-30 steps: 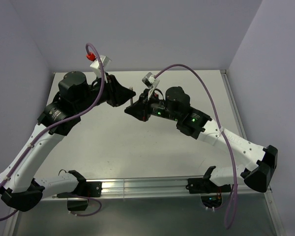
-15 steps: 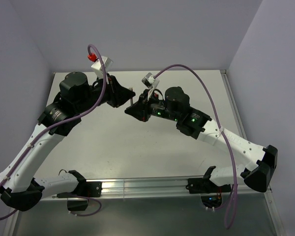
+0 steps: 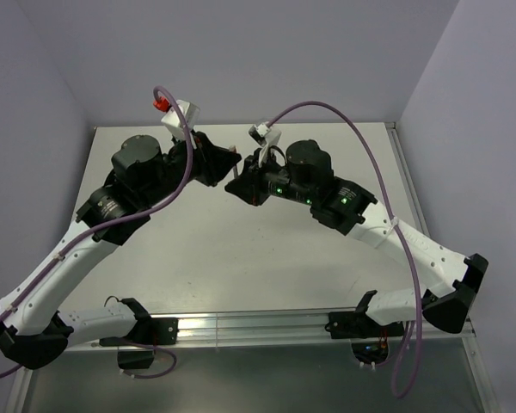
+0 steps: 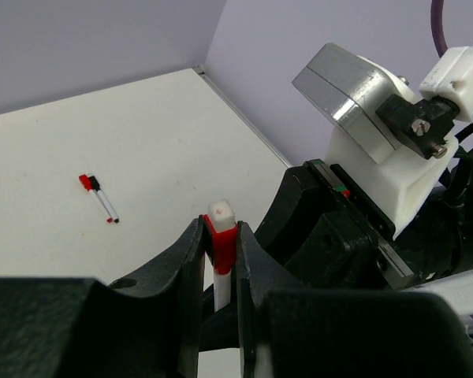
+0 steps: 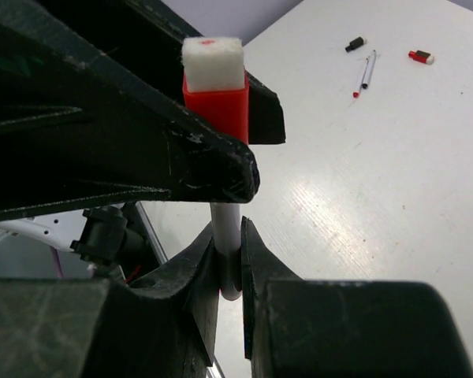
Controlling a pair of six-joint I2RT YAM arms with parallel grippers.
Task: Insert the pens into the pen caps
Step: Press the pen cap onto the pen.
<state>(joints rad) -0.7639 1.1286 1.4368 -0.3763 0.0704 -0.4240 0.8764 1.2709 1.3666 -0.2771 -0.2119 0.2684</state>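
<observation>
Fingers (image 4: 183, 264) of the left gripper (image 4: 221, 228) press in on a red cap (image 4: 221, 234) with a white end face, and it stands upright between them. From above, we find this gripper over the far middle of the table (image 3: 241, 267). A white pen (image 5: 224, 224) runs straight out of the cap's lower end, so barrel and cap sit in one line. How deep the pen goes in we cannot tell. Just to the right, tip to tip with the left one, the right gripper (image 3: 239, 183) pinches that same pen lower down the barrel. Its fingers (image 5: 193, 272) are closed on either side, just under the left fingers.

On the surface, the left wrist view gives us two pens (image 4: 102, 201) lying side by side, one with a red end and one with a black end. They are so close that we cannot tell whether they touch. They lie well short of a corner where two walls meet. The right wrist view gives us, left to right, a black cap (image 5: 354, 44), two thin pens, one with a red tip and one with a black tip, just beside it, and a second red cap (image 5: 419, 56) with a white end, a little apart. All four lie well in from the surface's edge.
</observation>
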